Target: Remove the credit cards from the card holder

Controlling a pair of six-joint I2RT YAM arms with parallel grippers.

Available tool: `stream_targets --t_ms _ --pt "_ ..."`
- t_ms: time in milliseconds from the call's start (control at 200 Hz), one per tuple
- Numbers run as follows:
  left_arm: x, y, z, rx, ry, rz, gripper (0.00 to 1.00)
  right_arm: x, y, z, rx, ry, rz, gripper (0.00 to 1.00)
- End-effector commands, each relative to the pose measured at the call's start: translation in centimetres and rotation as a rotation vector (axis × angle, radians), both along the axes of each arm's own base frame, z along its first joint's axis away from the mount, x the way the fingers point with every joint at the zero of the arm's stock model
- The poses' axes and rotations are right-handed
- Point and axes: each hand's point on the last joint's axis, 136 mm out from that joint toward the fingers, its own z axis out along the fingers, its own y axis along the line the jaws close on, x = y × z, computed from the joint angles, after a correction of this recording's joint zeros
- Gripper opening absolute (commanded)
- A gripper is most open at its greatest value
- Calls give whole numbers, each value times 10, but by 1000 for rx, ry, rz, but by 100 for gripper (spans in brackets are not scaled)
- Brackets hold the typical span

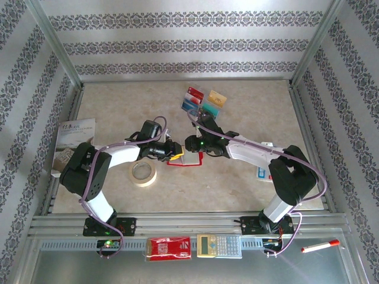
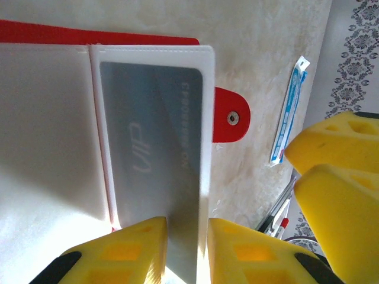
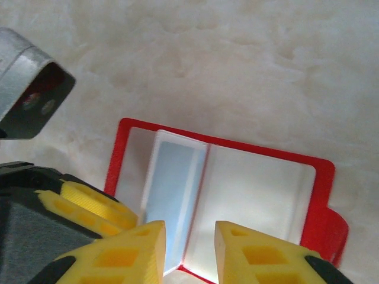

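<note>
The red card holder [image 1: 185, 158] lies open on the table between both grippers. One clear pocket leaf [image 2: 204, 118] stands up from its spine with a grey-blue credit card [image 2: 154, 136] inside; it also appears as a pale blue card [image 3: 172, 195]. My left gripper [image 2: 186, 248] is open, its fingers set over the leaf's near end. My right gripper [image 3: 189, 251] is open and hovers above the holder without touching it. Several credit cards [image 1: 204, 102] lie in a cluster at the back: red-white, yellow-orange, teal and blue. The holder's red snap tab [image 2: 231, 117] sticks out sideways.
A tape roll [image 1: 143, 173] sits left of the holder and a booklet [image 1: 74, 139] lies at the far left. A blue-white pack [image 1: 263, 171] is by the right arm. A red packet [image 1: 169, 248], a calculator [image 1: 219, 245] and a red marker [image 1: 320, 245] lie on the front rail.
</note>
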Motion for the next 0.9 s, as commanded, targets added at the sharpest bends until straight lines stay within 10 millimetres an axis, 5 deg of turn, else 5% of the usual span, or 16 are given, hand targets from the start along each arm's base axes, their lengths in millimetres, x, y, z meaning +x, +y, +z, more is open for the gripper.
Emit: stream_targets --t_ms 0,505,894 --pt "7 -15 9 -41 -28 -21 28 -2 -3 -10 18 45 -21 31" --pt "7 -22 3 -14 -22 -36 27 -3 -6 -41 65 186 -65 31" --pt "-4 15 5 211 -55 -39 22 -5 -3 -44 68 197 -44 30"
